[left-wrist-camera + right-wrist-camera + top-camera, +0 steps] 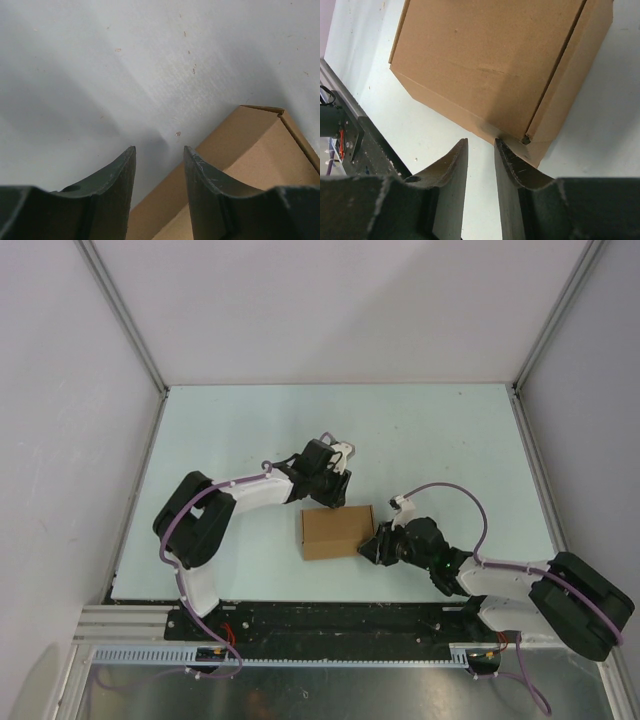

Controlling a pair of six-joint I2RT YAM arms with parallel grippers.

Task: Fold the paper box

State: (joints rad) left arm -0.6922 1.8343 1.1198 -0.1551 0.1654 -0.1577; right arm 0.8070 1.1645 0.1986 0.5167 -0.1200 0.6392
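Observation:
The paper box (pixel 337 531) is a closed brown carton lying flat in the middle of the table. My left gripper (pixel 334 502) hovers at its far edge. In the left wrist view this gripper (pixel 159 148) is open, one finger over the table and the other over the paper box (pixel 260 150), with nothing pinched. My right gripper (pixel 372 543) sits at the carton's right end. In the right wrist view it (pixel 481 141) is open with bare table in the gap, and its right fingertip (pixel 501 146) touches the paper box (pixel 485 60) near a corner where a side flap seam shows.
White enclosure walls with metal posts (pixel 135 340) surround the pale table (pixel 430 430). A black rail with cables (pixel 330 620) runs along the near edge, also visible in the right wrist view as a dark rail (pixel 350 145) at lower left.

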